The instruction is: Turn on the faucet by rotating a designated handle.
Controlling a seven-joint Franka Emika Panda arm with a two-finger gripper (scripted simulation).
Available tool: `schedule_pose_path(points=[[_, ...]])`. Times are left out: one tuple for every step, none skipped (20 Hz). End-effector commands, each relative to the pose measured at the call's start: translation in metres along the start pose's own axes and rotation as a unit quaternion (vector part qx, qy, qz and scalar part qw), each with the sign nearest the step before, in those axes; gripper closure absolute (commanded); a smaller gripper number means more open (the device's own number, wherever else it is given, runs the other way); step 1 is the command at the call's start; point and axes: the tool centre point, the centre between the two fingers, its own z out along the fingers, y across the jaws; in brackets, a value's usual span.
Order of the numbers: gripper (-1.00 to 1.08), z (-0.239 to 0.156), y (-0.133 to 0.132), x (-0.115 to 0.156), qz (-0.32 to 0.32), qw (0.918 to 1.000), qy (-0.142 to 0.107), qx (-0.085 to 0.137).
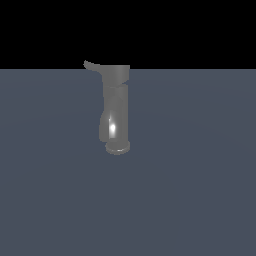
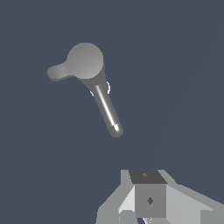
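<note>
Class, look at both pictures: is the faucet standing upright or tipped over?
Upright. The faucet stands straight up on its round base on the floor, with the handle sticking out sideways at the top.

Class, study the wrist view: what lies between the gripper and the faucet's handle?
Nothing. In the wrist view, only bare grey-blue floor separates the gripper from the faucet and its handle. The exterior view shows no gripper.

Spreading flat and bare, a dull blue-grey floor point(image 1: 200, 200); standing upright on its flared round base, a grey glossy faucet point(image 1: 116, 110), sitting nearer the far edge than the near.
</note>
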Motion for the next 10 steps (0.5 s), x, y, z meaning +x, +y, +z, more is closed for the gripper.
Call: schedule_pose_path(points=[[1.08, 0.004, -0.008, 0.011, 0.029, 0.9996, -0.001, 0.001], [1.08, 0.006, -0.011, 0.016, 0.041, 0.9992, -0.001, 0.001], [1.08, 0.008, -0.014, 0.02, 0.053, 0.9986, -0.002, 0.001], [1.08, 0.01, -0.017, 0.024, 0.064, 0.9979, -0.002, 0.002], [1.08, 0.012, -0.02, 0.029, 0.076, 0.9971, -0.002, 0.002], [1.08, 0.014, -0.023, 0.033, 0.087, 0.9962, -0.003, 0.002], [1.08, 0.016, -0.026, 0.037, 0.099, 0.9951, -0.003, 0.002], [1.08, 0.018, -0.029, 0.042, 0.11, 0.9939, -0.004, 0.002], [1.08, 0.021, -0.032, 0.046, 0.122, 0.9925, -0.004, 0.002], [1.08, 0.023, -0.036, 0.05, 0.133, 0.9911, -0.004, 0.002]])
